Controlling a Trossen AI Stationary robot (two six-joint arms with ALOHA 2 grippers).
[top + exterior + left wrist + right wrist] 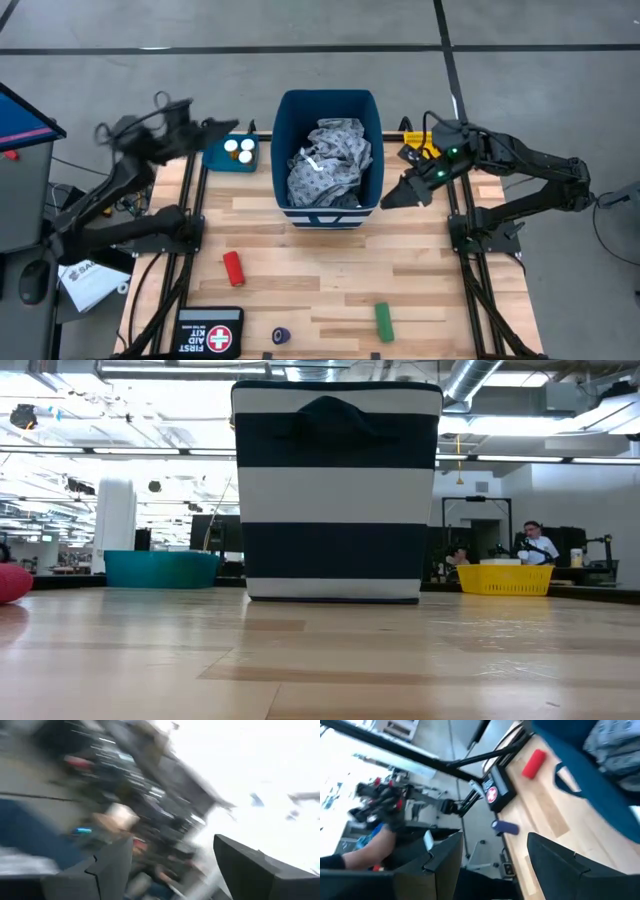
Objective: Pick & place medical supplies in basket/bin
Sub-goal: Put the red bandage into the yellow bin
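The gown (330, 160) lay inside the blue bin (283, 130) at the counter's (330, 280) far middle. Both grippers, left (228, 127) and right (392, 198), hovered open and empty beside the bin.

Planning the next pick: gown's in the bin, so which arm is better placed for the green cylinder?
Probably the right. The green cylinder lies on the table's right half, the right claw's side, near the front edge; that claw is open. The left claw is over the teal tray, farther away.
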